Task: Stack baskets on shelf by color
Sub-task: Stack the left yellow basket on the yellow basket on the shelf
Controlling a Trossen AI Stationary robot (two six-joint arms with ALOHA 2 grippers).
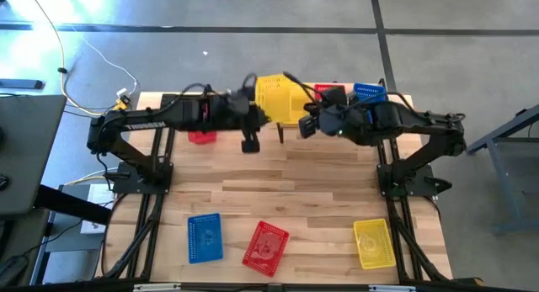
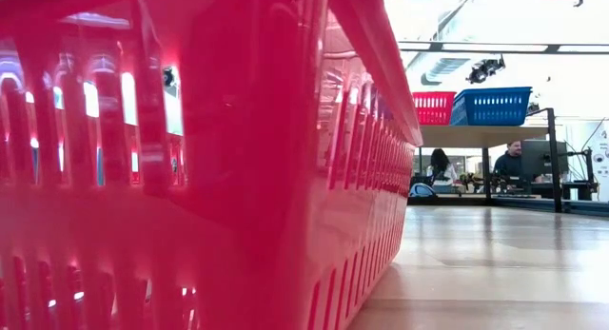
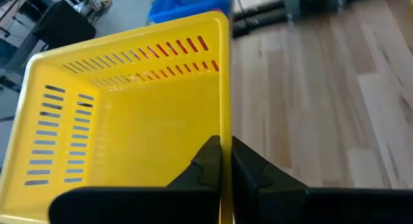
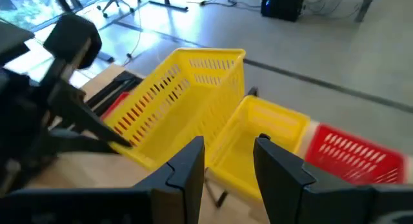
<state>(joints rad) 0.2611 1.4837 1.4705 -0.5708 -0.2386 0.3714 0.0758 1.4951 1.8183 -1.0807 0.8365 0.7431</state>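
A: Which step is in hand now?

B: I think it is the stacking of the yellow pile. The left gripper (image 3: 224, 161) has its fingers clamped on the rim of a yellow basket (image 1: 278, 98) and holds it tilted in the air at the far edge of the worktop (image 1: 320, 183), over the shelf (image 2: 481, 135). In the right wrist view a second yellow basket (image 4: 264, 143) sits just below the lifted one, and a red basket (image 4: 355, 156) stands beside it.

A: And the right gripper?

B: The right gripper (image 4: 229, 161) hovers near the two yellow baskets with its fingers apart, and holds nothing.

A: Where are the other baskets?

B: In the low view, one red and a blue basket (image 2: 493, 106) stand side by side on the shelf. Three more lie on the near side of the worktop: a blue one (image 1: 204, 237), a red one (image 1: 266, 244) and a yellow one (image 1: 374, 242). Another red piece (image 1: 202, 137) shows under the left arm.

A: What does the next move call for?

B: In my judgement, the lifted basket must be made level and lined up with the lower one, then lowered into it before the fingers release.
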